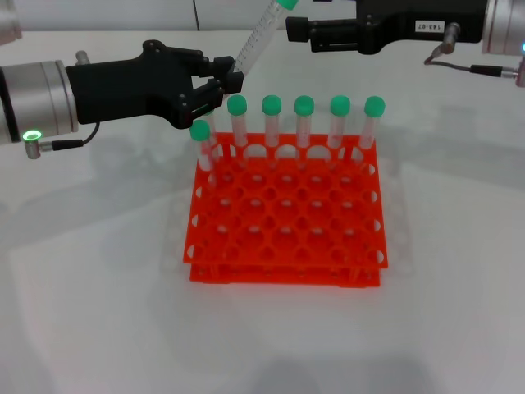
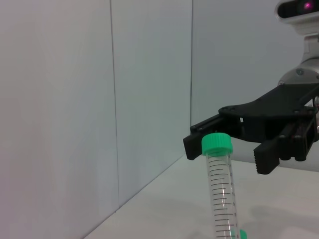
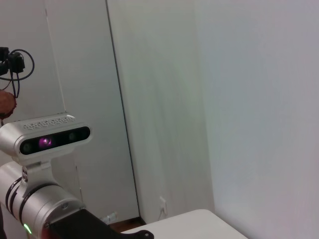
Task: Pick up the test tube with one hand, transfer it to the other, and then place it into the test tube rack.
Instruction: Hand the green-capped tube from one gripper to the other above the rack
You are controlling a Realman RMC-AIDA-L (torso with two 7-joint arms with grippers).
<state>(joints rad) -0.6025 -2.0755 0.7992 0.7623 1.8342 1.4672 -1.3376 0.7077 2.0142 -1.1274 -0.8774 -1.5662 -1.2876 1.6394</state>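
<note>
Head view: the left gripper (image 1: 228,80), black and unlabelled on a silver cuff, reaches in from the left above the back-left corner of the test tube rack (image 1: 286,238). Its fingers are closed on the lower end of the test tube (image 1: 259,37), which tilts up and to the right, its green cap at the top edge of the picture. The right gripper (image 1: 289,29), black with a small white label on its body, comes in from the right at the top, its fingertips just beside the capped end of the tube; from here I cannot tell whether they touch it. The orange-red rack stands on the white table (image 1: 98,312); seven other green-capped tubes (image 1: 304,123) stand upright in it, six along the back row and one in the left column just in front. Left wrist view: the test tube (image 2: 222,194) rises from the bottom edge, graduation marks visible, green cap uppermost. The right gripper (image 2: 224,154) sits behind the cap with its fingers spread apart, one finger (image 2: 199,144) next to the cap and the other well to the side; it holds nothing. Right wrist view: a white wall and a silver arm with its camera (image 3: 47,139); neither tube nor rack shows.
</note>
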